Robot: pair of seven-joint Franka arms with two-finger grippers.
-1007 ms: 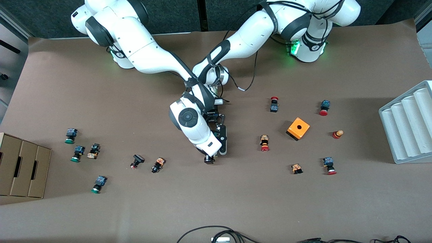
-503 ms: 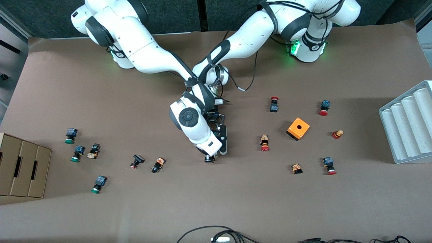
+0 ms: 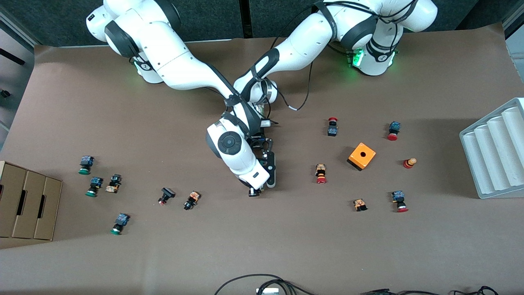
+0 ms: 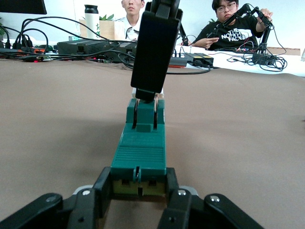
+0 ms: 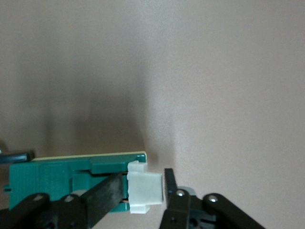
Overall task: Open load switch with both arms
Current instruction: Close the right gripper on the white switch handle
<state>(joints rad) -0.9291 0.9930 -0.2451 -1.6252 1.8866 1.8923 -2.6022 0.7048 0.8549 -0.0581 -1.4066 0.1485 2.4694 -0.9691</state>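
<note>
The load switch (image 4: 141,143), a dark green block, lies on the brown table near its middle. In the front view the right arm's hand covers most of it. My left gripper (image 4: 138,183) lies low along the table, shut on one end of the block. The white lever piece (image 5: 145,188) sticks out at the other end. My right gripper (image 5: 145,186) comes down from above (image 3: 254,191) and straddles this lever. One finger (image 5: 102,195) rests against the lever. The other finger (image 5: 169,183) stands a narrow gap away from it.
Push buttons lie scattered toward both ends of the table; the closest are one (image 3: 191,200) toward the right arm's end and one (image 3: 320,173) toward the left arm's end. An orange box (image 3: 362,155), a white ridged tray (image 3: 495,151) and cardboard boxes (image 3: 28,200) stand farther out.
My right gripper's fingers have drawn in around the white lever, and its hand has shifted very slightly. The left gripper has kept its hold and not moved.
</note>
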